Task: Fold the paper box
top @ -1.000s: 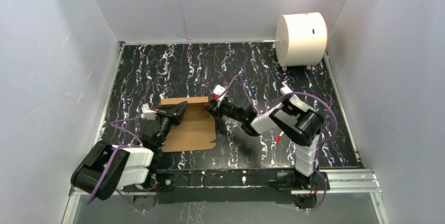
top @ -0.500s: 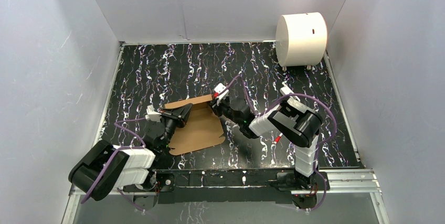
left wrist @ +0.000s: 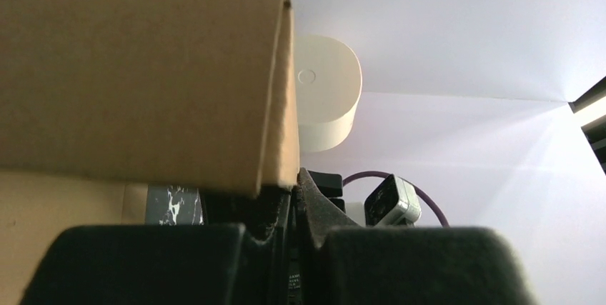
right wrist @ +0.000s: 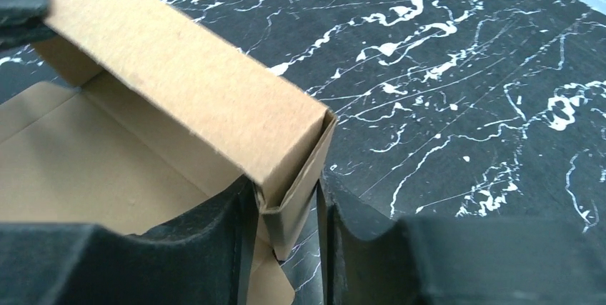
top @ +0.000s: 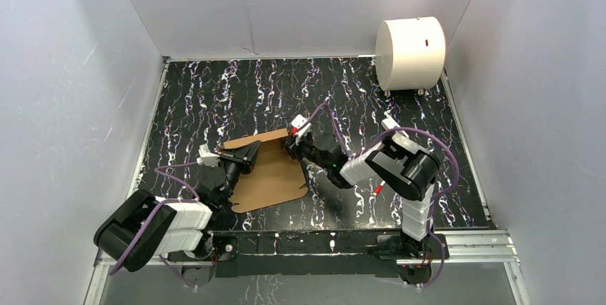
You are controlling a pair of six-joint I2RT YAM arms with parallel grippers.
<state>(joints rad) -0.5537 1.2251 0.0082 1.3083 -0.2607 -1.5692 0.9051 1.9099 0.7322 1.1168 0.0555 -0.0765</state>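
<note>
Left side: the left gripper (top: 246,153) is raised well above the marbled black table (top: 214,91), its jaws closed on the left end of the paper box's raised rear wall. In the left wrist view the folded cardboard edge runs down to the tips of the two fingers (left wrist: 314,205).

Centre: the paper box (top: 275,173) sits near the front middle of the table, turned slightly askew to the table edges. Its base panel lies flat, with a notched near edge. The rear wall stands up as a doubled flap.

Right of centre: the right gripper (top: 289,144) straddles the right-hand corner of that wall. In the right wrist view a finger stands on each side of the corner tab.

Clearance: open tabletop lies behind the box and on both of its sides. The left arm's body crowds the near left corner.

Far right: a large white cylinder (top: 409,43) stands at the rear corner, well apart from the box.
</note>
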